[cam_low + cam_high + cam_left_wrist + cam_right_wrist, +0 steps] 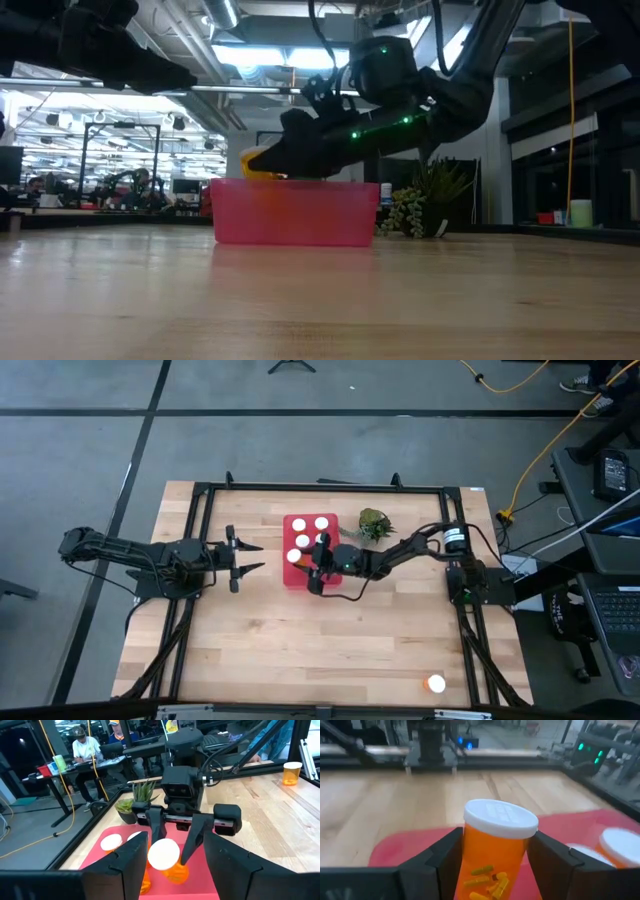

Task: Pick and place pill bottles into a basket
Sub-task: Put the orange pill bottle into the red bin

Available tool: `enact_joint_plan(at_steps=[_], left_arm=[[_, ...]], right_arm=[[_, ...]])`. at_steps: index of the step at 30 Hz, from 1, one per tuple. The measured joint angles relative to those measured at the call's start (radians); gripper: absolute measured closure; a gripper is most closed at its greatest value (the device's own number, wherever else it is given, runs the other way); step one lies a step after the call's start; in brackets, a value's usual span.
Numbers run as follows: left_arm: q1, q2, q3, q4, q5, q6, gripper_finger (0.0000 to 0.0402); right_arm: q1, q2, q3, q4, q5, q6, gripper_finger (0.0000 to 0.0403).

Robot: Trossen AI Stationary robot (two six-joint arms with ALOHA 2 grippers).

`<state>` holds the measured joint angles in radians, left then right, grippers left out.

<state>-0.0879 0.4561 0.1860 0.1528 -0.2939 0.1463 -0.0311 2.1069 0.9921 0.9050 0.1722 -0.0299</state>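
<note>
The right gripper pinches a pill bottle above the basket; next it must lower and let go. The left gripper waits spread.

In the low view the basket wall hides every pill bottle inside, and the right gripper covers all but a yellow sliver of its held bottle.

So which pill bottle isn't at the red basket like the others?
The pill bottle standing alone near the table's front right corner. The other bottles are all at the basket, where the right gripper holds one; the left gripper waits open beside it.
</note>
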Motion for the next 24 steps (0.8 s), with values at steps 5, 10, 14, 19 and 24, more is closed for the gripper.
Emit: enact_joint_plan(at_steps=[5, 10, 14, 19, 24], left_arm=[[0.000, 0.000, 0.000, 0.000, 0.000, -0.002, 0.0213], [0.000, 0.000, 0.000, 0.000, 0.000, -0.002, 0.0213], [0.000, 0.000, 0.000, 0.000, 0.000, -0.002, 0.0213], [0.000, 0.000, 0.000, 0.000, 0.000, -0.002, 0.0213], [0.000, 0.000, 0.000, 0.000, 0.000, -0.002, 0.0213]], right_arm=[[0.000, 0.024, 0.001, 0.015, 0.022, 0.003, 0.0199], [0.000, 0.042, 0.011, 0.016, 0.021, 0.030, 0.0199], [0.000, 0.046, 0.034, -0.020, 0.021, 0.029, 0.0199], [0.000, 0.046, 0.050, -0.064, 0.022, 0.038, 0.0199], [0.000, 0.046, 0.050, -0.072, 0.029, 0.052, 0.0199]])
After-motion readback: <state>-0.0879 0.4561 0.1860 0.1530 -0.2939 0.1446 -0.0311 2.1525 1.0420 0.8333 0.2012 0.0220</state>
